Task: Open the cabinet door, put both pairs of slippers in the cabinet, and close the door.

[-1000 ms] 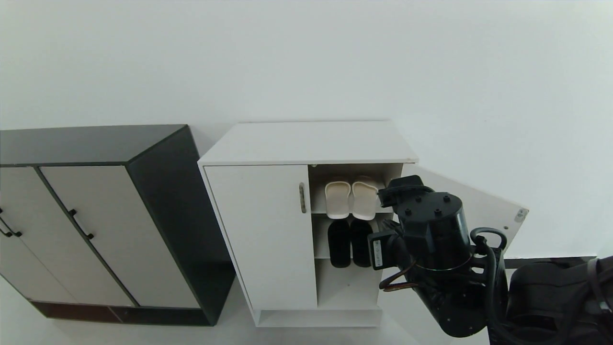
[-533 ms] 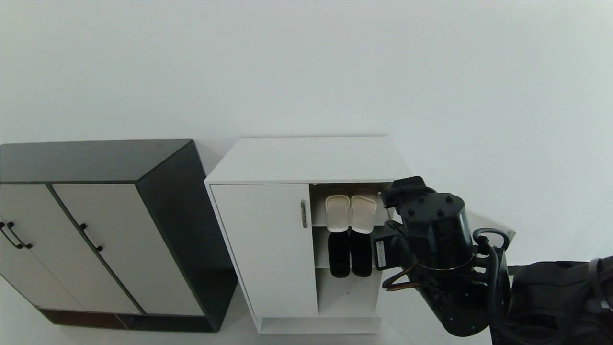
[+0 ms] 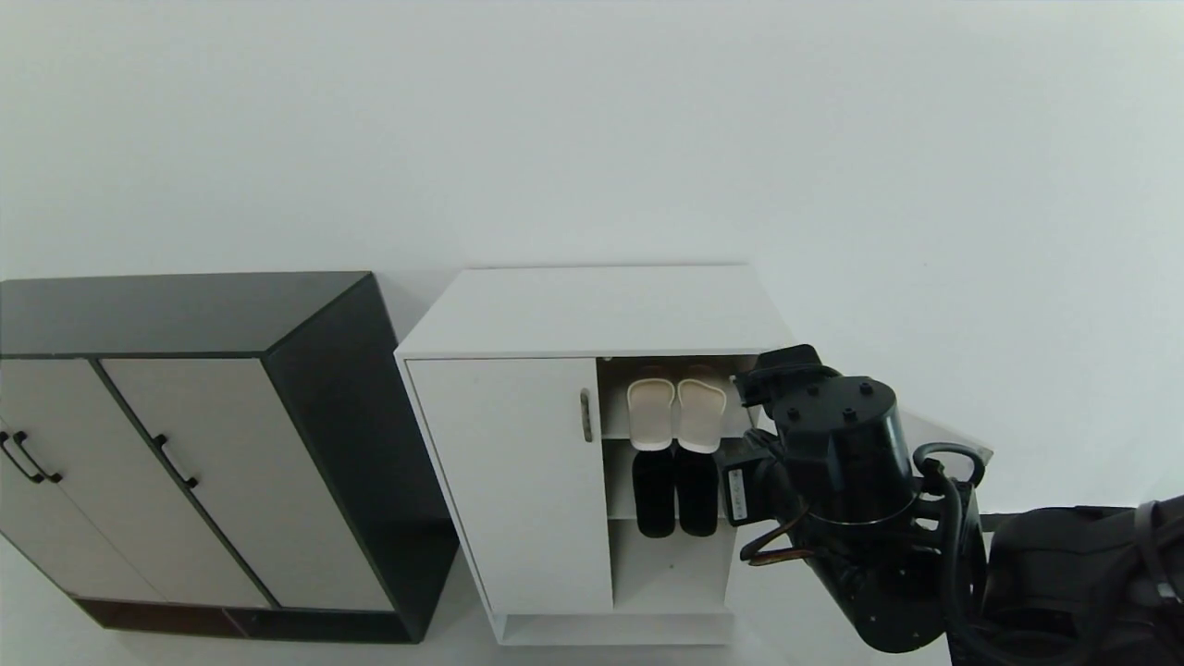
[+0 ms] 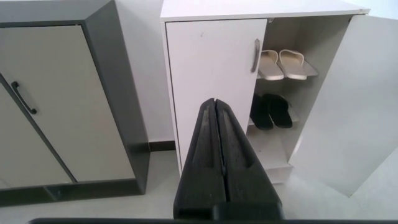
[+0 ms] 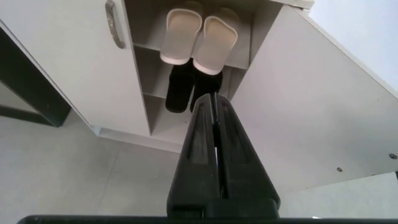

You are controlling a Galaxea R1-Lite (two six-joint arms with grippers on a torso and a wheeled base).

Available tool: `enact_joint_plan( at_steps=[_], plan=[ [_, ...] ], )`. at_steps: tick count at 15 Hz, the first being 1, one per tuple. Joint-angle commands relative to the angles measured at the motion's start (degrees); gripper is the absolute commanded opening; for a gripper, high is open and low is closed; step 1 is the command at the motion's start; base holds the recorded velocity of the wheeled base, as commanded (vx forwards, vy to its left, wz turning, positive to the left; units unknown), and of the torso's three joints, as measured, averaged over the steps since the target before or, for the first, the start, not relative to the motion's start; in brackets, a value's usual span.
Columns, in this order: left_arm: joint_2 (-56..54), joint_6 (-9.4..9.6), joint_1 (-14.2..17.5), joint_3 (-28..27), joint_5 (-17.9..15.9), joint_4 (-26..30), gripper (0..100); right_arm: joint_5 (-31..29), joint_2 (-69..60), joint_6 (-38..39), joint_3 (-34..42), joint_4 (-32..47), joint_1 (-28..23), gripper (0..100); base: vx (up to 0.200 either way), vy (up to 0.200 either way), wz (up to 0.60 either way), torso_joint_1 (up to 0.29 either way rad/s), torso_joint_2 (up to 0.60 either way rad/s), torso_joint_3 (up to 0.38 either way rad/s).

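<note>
White cabinet point(image 3: 592, 310): stood against the wall with its right door point(image 5: 311, 112) swung open and its left door point(image 3: 504, 472) shut.
White slippers point(image 3: 652, 412): sat side by side on the top shelf.
Black slippers point(image 3: 657, 490): sat on the shelf just below.
Left gripper point(image 4: 215, 102): fingers pressed together, facing the shut door.
Right gripper point(image 5: 214, 98): fingers pressed together, near the open compartment, beside the open door.
Dark cabinet point(image 3: 324, 416): stood just left of the white one.

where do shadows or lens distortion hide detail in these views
Head view: the sides of the white cabinet slant inward toward the floor, a perspective skew; the black slippers merge with shelf shadow. Right wrist view: the white slippers are evenly lit, no glare.
</note>
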Motion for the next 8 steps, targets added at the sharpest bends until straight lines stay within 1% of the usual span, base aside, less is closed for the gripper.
enact_joint_plan(
  at_steps=[1,6,8],
  plan=[
    [0.08,0.00,-0.02,0.00,0.01,-0.02,0,-0.02,-0.08,-0.05,0.03,-0.01,0.02,0,0.000,0.000,-0.60,0.002,0.00,-0.002],
    [0.08,0.00,-0.02,0.00,0.01,-0.02,0,-0.02,0.10,0.04,0.03,-0.10,-0.06,0,0.000,0.000,-0.60,0.004,0.00,0.001],
    [0.08,0.00,-0.11,0.00,0.01,0.06,0,-0.02,-0.08,-0.05,0.03,-0.10,-0.06,0,0.000,0.000,0.00,0.000,0.00,0.000]
  ],
)
